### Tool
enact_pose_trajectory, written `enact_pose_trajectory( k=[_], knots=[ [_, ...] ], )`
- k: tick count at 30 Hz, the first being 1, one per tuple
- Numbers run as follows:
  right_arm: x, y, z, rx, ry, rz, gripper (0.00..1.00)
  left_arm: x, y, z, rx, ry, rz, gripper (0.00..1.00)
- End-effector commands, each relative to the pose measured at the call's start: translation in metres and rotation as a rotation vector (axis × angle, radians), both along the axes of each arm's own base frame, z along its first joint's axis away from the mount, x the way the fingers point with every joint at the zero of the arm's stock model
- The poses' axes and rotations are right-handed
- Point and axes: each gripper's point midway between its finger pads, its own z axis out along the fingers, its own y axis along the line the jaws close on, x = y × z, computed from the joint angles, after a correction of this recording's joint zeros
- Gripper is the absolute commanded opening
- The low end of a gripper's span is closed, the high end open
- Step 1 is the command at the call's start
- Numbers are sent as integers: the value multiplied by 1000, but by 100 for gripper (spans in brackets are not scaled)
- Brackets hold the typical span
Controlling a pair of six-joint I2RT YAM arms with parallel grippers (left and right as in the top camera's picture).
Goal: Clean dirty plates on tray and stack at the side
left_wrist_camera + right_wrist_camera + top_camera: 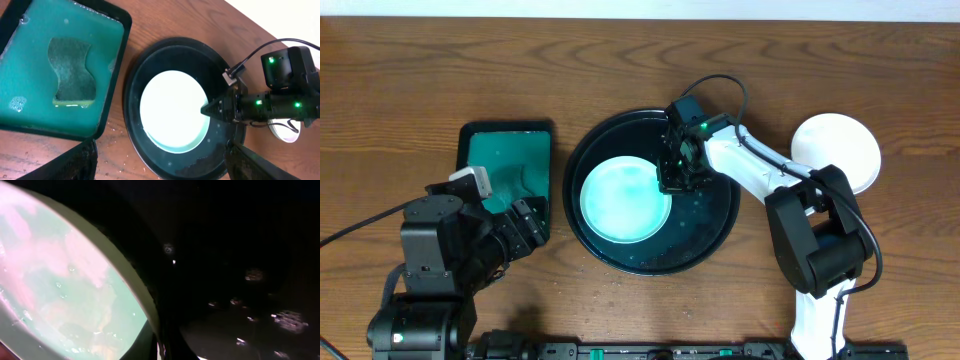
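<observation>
A pale mint plate (620, 200) with faint green smears lies in the round black tray (705, 225). My right gripper (675, 180) is at the plate's right rim. In the right wrist view the plate's rim (60, 280) runs between the fingers (157, 347), which are shut on it, over the tray floor (240, 255). The left wrist view shows the plate (170, 115), the tray (165, 55) and the right gripper tip (204, 109). My left gripper (530, 225) is open and empty, left of the tray (160, 145). A white plate (835, 150) sits on the table at right.
A rectangular green tray (490, 150) of soapy water holds a dark sponge (72, 70), left of the black tray. The right arm's cable loops above the black tray's far rim. Water drops lie on the tray floor.
</observation>
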Motion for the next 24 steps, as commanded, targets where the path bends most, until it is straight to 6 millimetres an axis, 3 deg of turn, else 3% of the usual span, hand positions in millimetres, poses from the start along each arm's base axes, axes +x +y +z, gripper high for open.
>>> enact_pose_trajectory(
  k=[1, 10, 17, 24],
  knots=[
    [-4, -3, -21, -56, 35, -27, 1, -2, -3, -2, -1, 8, -25, 81],
    [-5, 0, -7, -19, 26, -7, 2, -6, -3, -5, -1, 30, -25, 81],
    [-4, -2, 43, 106, 31, -65, 1, -7, -3, -7, -1, 38, -24, 81],
    [2, -30, 81, 173, 47, -181, 2, -7, -3, -7, -1, 38, -25, 82]
  ],
)
